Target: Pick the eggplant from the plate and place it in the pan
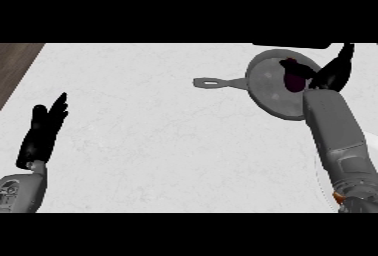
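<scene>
The dark purple eggplant [295, 81] lies inside the grey pan [267, 92] at the upper right, towards the pan's right side. The pan's handle [214, 82] points left. My right hand [332, 72] is over the pan's right rim, just right of the eggplant. Its fingers stretch straight up and to the right, away from the eggplant, and its thumb reaches left over the eggplant's top end. My right forearm covers the pan's lower right part. At the left, my left hand [44, 131] rests open with its fingers up.
A faint white curved rim, perhaps the plate [323, 182], shows beside my right forearm at the lower right. A dark flat object [291, 45] lies along the top edge above the pan. The counter's wooden edge [15, 65] runs down the upper left.
</scene>
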